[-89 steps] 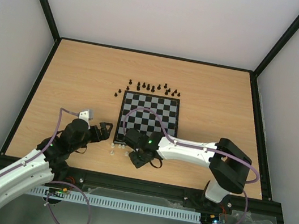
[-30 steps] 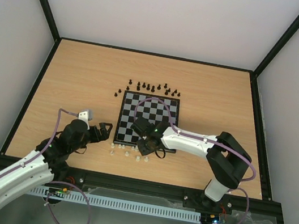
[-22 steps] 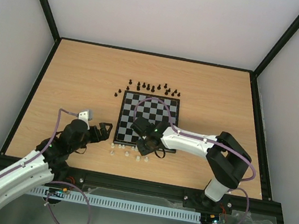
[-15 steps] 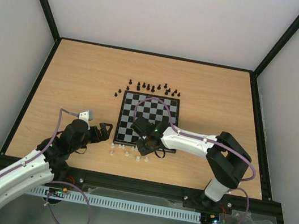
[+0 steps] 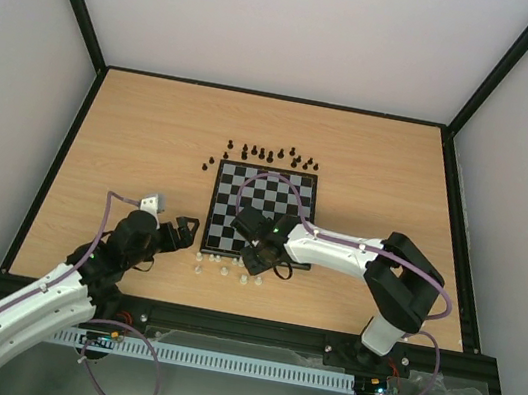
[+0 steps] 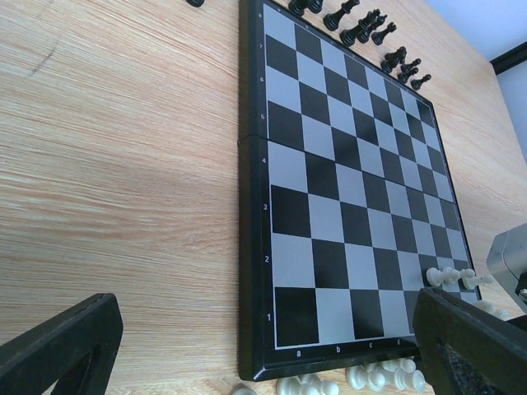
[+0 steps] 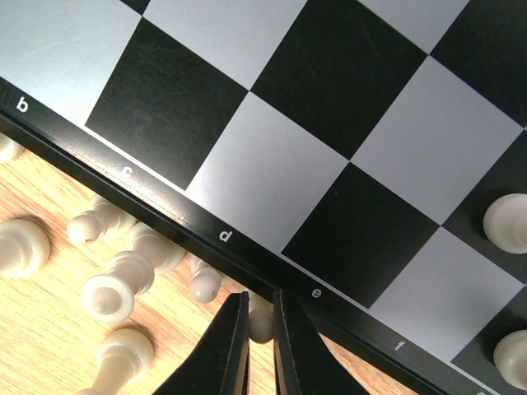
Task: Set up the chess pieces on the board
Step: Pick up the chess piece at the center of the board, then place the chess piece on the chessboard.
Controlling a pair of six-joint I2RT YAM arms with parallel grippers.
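The board (image 5: 267,190) lies mid-table, its near rows filling the right wrist view (image 7: 272,164). Black chess pieces (image 5: 271,155) stand off its far edge. White chess pieces (image 5: 221,270) lie scattered on the wood by its near edge, and several white ones (image 7: 504,222) stand on near-right squares. My right gripper (image 5: 252,256) is just off the board's near rim, shut on a white piece (image 7: 261,322) next to the letters d and e. My left gripper (image 5: 182,235) hovers open and empty left of the board's near-left corner (image 6: 255,362).
Several loose white pieces (image 7: 107,292) crowd the wood just left of my right fingers (image 7: 235,346). Black frame rails (image 5: 42,191) border the table on all sides. The right arm's purple cable (image 5: 274,199) arches over the board.
The right jaws have closed onto the white piece at the board's near rim. Three seconds ago that gripper was lower, nearer the table's front. The left arm has not moved.
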